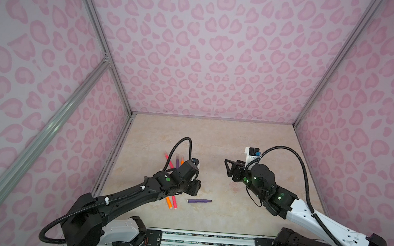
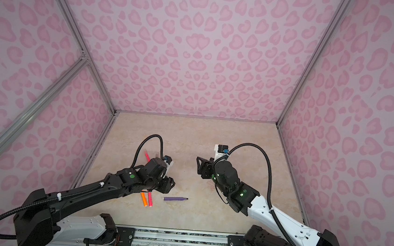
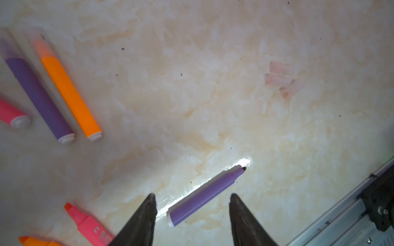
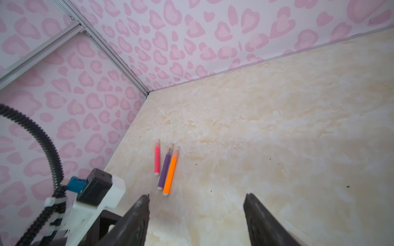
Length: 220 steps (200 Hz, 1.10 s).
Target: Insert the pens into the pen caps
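1. Worktop of pale marbled laminate point(image 1: 213, 142) carries all the things, enclosed by walls printed with pink heart spots.
2. The left tool point(image 3: 192, 194) hangs low over the worktop with its two dark fingers spread partway apart, gripping nothing.
3. A slim purple felt-tip pen with a bare dark tip point(image 3: 203, 197) lies flat on the worktop. In the left wrist view its white end sits between the fingers and touches neither.
4. Three short, clear, faintly pinkish plastic pen caps point(image 3: 279, 79) lie in a loose cluster on the worktop, well apart from that pen and beyond its tip.
5. An uncapped pink felt-tip pen point(image 3: 89, 225) and an uncapped orange felt-tip pen point(image 3: 34, 241) lie side by side near the left tool. In both top views they poke out from under the left arm.
6. Farther back lies a row of three more: a capped pink pen point(image 4: 157, 158), a capped purple pen point(image 4: 164, 170) and a capped orange pen point(image 4: 170, 173). The purple and orange are just beside each other, and a clear cap appears to cover each tip.
7. The right tool point(image 4: 197, 197) hangs clear of the worktop, its fingers wide apart and empty.
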Motion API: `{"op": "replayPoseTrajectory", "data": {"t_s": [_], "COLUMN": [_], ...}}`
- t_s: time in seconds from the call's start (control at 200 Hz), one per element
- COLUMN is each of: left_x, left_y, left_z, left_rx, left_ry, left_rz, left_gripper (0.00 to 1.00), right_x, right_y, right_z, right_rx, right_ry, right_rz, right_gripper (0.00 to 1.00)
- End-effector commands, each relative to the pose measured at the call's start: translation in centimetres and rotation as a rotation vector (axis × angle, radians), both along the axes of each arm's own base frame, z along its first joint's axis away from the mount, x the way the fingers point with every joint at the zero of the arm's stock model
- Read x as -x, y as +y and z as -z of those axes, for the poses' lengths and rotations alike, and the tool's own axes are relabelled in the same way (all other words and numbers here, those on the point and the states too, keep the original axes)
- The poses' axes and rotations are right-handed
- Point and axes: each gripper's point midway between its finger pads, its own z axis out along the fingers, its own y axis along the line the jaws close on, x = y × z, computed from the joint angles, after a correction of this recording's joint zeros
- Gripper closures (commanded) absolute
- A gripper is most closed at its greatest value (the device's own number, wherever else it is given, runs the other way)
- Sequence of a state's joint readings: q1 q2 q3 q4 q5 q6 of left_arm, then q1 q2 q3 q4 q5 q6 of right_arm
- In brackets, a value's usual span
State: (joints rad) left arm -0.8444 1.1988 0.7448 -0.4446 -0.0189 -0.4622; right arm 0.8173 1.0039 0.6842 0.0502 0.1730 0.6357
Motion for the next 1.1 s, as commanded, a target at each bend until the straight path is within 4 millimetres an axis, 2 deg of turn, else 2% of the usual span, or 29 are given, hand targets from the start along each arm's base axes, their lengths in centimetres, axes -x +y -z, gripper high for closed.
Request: {"op": "replayPoseTrajectory", "data": {"t_s": [0.0, 0.205, 0.44, 0.61, 0.825, 1.095], "left_x": [2.3, 4.2, 4.8, 5.5, 4.5, 2.5], "left_y": [0.2, -0.7, -0.9, -1.4, -0.9, -0.8], "left_z": [0.9, 2.5, 5.1, 6.2, 7.0, 6.9], "left_rx": [-0.005, -0.087, -0.191, -0.231, -0.320, -0.400], "left_ry": [0.057, 0.078, 0.117, 0.135, 0.105, 0.044], "left_rz": [0.049, 0.133, 0.173, 0.214, 0.193, 0.155], "left_gripper": [0.40, 0.37, 0.37, 0.37, 0.37, 0.38], "right_x": [-0.2, -0.4, -0.5, -0.5, -0.6, -0.6], "right_y": [0.0, 0.7, 0.7, 0.6, 0.5, 0.6], "right_z": [-0.3, 0.4, 0.5, 0.5, 0.7, 0.7], "right_rx": [-0.012, -0.010, 0.000, 0.005, 0.009, 0.012], "right_ry": [-0.020, 0.008, 0.015, 0.011, 0.012, 0.014], "right_rz": [0.007, -0.008, -0.007, -0.001, 0.002, 0.002], "right_gripper": [0.29, 0.30, 0.30, 0.30, 0.30, 0.29]}}
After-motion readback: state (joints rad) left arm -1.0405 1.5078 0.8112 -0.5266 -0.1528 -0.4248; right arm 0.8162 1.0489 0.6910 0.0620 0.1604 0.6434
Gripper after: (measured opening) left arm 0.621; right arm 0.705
